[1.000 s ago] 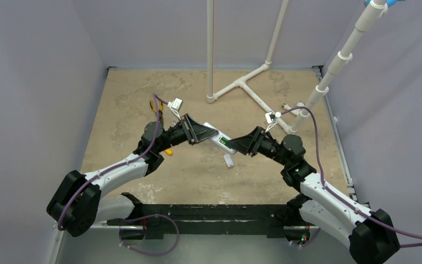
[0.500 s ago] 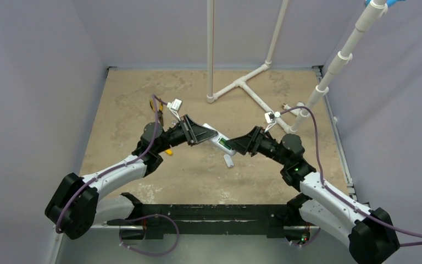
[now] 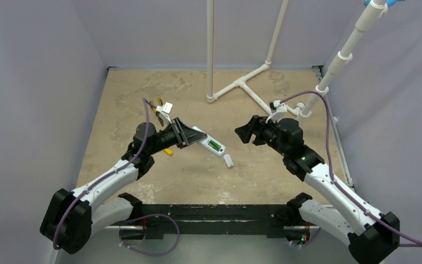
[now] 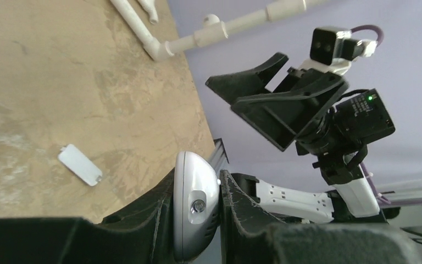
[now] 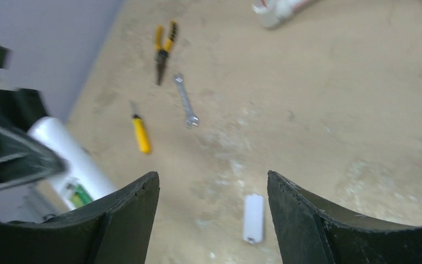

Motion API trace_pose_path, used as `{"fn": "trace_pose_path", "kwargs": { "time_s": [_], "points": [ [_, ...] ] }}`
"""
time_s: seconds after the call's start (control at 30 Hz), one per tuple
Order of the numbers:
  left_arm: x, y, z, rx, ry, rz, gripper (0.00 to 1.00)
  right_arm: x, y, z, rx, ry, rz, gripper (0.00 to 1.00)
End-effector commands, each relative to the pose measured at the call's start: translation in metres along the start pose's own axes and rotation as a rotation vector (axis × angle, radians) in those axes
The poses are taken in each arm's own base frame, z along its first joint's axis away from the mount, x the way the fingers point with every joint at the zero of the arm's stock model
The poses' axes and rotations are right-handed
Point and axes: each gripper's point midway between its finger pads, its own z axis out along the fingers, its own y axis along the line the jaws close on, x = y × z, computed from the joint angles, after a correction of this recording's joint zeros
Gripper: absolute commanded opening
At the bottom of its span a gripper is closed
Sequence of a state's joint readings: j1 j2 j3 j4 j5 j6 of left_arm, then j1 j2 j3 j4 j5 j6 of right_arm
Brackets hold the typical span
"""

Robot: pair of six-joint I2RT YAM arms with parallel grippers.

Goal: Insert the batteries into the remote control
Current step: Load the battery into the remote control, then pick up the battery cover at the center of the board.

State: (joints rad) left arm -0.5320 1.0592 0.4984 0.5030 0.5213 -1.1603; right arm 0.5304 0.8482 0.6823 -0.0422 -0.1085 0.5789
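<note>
My left gripper (image 3: 185, 133) is shut on one end of the white remote control (image 3: 206, 142), holding it above the table. In the left wrist view the remote's rounded end (image 4: 196, 209) is clamped between both fingers. Green batteries (image 3: 214, 146) show in its open back compartment, and they appear again in the right wrist view as a green patch (image 5: 77, 195) on the remote (image 5: 68, 157). My right gripper (image 3: 245, 132) hangs open and empty to the right of the remote, apart from it. In its own view the gripper (image 5: 211, 181) has only the table between its fingers.
A small white battery cover (image 3: 228, 160) lies on the table below the remote, also seen as a cover (image 5: 253, 218) between my right fingers. A silver wrench (image 5: 185, 102), yellow-handled pliers (image 5: 164, 49) and a yellow screwdriver (image 5: 140, 132) lie at the left. White pipes (image 3: 242, 85) stand behind.
My right gripper has opened wider and drawn back to the right, away from the remote. The left arm has pulled the remote to the left.
</note>
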Motion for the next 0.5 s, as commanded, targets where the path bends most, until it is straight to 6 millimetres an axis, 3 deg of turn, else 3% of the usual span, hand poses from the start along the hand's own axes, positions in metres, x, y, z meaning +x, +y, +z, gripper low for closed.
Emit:
{"fn": "trace_pose_path", "kwargs": {
  "time_s": [0.0,0.17,0.47],
  "points": [
    [-0.025,0.016,-0.021,-0.018,-0.064,-0.006,0.00,0.043,-0.067,0.003,0.259,0.140,-0.120,0.69],
    [-0.046,0.029,-0.040,-0.077,-0.109,0.020,0.00,0.082,-0.078,0.013,0.273,0.229,-0.121,0.69],
    [-0.053,0.033,-0.045,-0.113,-0.117,0.027,0.00,0.140,-0.064,0.032,0.288,0.366,-0.306,0.66]
  ]
}}
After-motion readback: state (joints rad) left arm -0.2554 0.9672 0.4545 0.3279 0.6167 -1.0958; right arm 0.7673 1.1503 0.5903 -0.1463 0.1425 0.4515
